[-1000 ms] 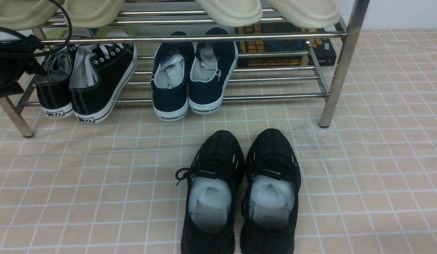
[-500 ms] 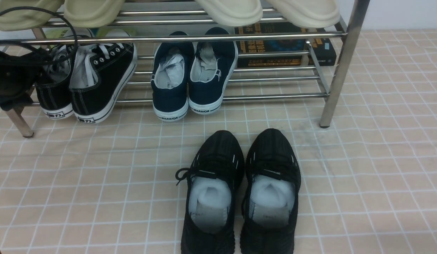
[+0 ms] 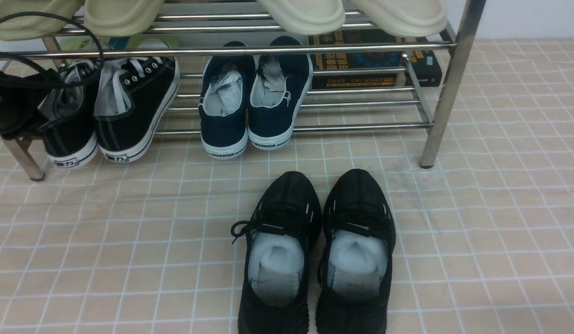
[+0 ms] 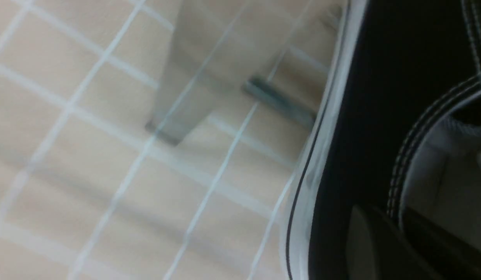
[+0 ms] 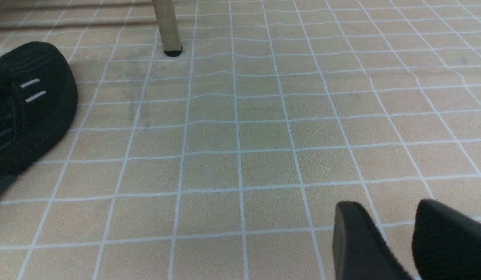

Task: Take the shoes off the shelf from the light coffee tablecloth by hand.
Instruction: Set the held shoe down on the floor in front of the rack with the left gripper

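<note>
The left pincer (image 4: 398, 233) clamps the collar of one black shoe (image 3: 69, 130) on the shelf (image 3: 315, 50), while the right pincer (image 5: 399, 241) hangs open and empty above the tablecloth (image 3: 500, 232).

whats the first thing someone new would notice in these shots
The all-black knit running shoes sit front and centre on the gridded tablecloth. On the bottom tier of the chrome shelf, at its left end, the left gripper is clamped on the collar of one of the black canvas sneakers.

Front view faces the shelf (image 3: 447, 79) from near; left wrist view hugs the shoes (image 4: 380, 97); right wrist view, low, shares the tablecloth (image 5: 264, 136).
</note>
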